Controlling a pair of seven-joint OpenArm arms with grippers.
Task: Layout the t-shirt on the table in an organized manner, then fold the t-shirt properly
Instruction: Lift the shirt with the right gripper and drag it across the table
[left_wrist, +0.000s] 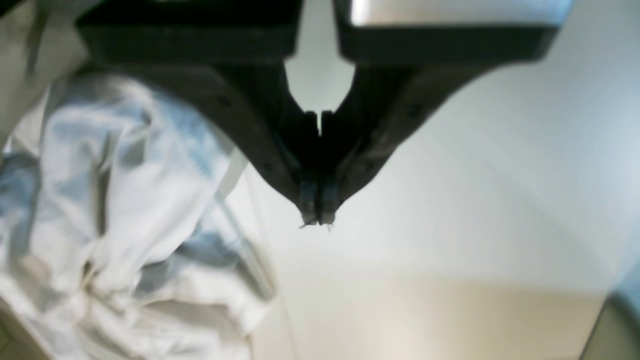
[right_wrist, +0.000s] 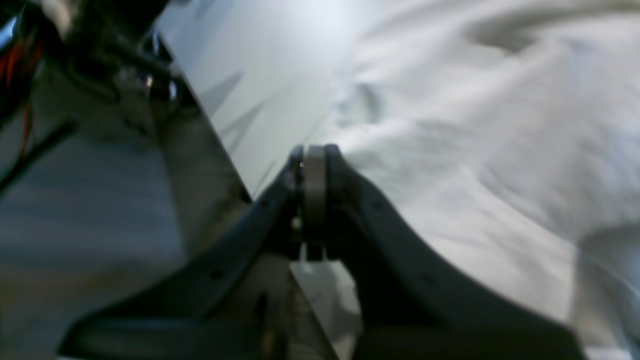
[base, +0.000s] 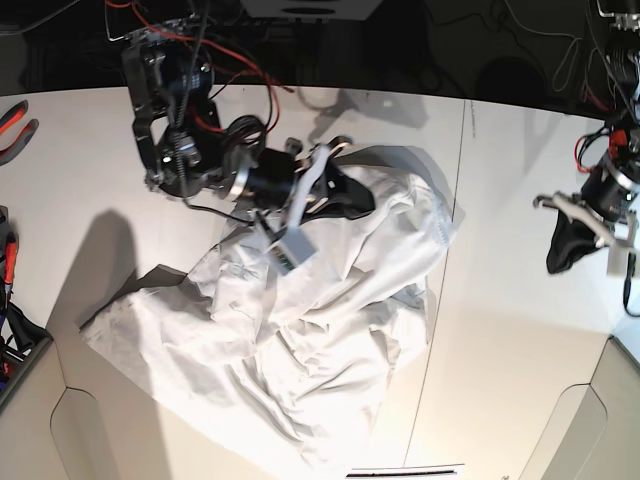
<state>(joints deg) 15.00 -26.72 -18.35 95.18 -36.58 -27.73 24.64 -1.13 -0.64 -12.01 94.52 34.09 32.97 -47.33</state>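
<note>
Fingers (left_wrist: 306, 200) closed both arms; one t-shirt (base: 300, 330), one table (base: 520, 330).

- The t-shirt (base: 300, 340) is plain white soft cloth, crumpled and heavily wrinkled, not laid flat.
- It sprawls across the middle of the surface (base: 520, 330), running from the near left toward the far centre, its far part bunched up higher.
- One broad flap lies flatter at the near left; folds pile up in the middle.
- The surface is wide, matte white, with a thin dark seam line just right of the cloth and a dark far edge.
</note>
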